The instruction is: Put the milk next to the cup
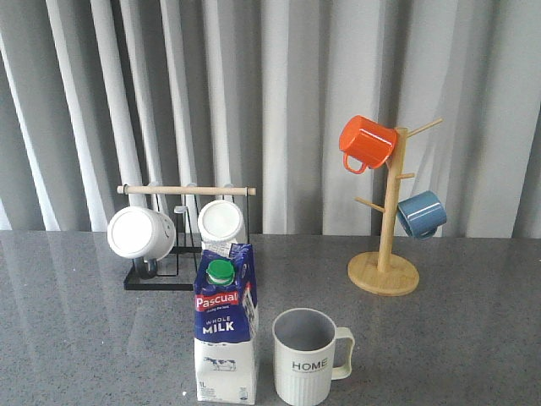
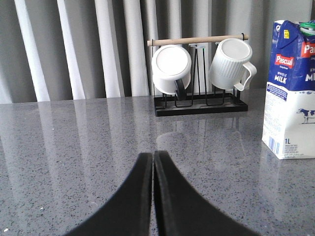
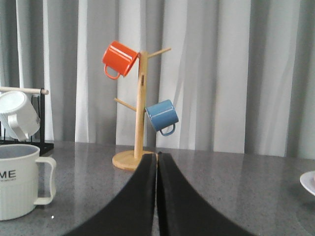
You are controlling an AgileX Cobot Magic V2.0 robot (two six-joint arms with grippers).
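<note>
The milk (image 1: 225, 334) is a tall blue-and-white carton with a green cap, standing upright near the table's front edge; it also shows at the edge of the left wrist view, milk (image 2: 290, 93). Just to its right stands the cup (image 1: 306, 357), a white ribbed mug marked "HOME", handle to the right, with a small gap between them. The cup (image 3: 17, 179) shows partly in the right wrist view. My left gripper (image 2: 154, 155) is shut with nothing in it, low over the table, away from the milk. My right gripper (image 3: 156, 155) is shut and empty too. Neither arm shows in the front view.
A black rack (image 1: 173, 272) with a wooden bar holds two white mugs (image 1: 140, 232) behind the milk. A wooden mug tree (image 1: 385, 271) at the back right carries an orange mug (image 1: 367, 142) and a blue mug (image 1: 421, 214). A white plate edge (image 3: 308, 183) lies at the far right.
</note>
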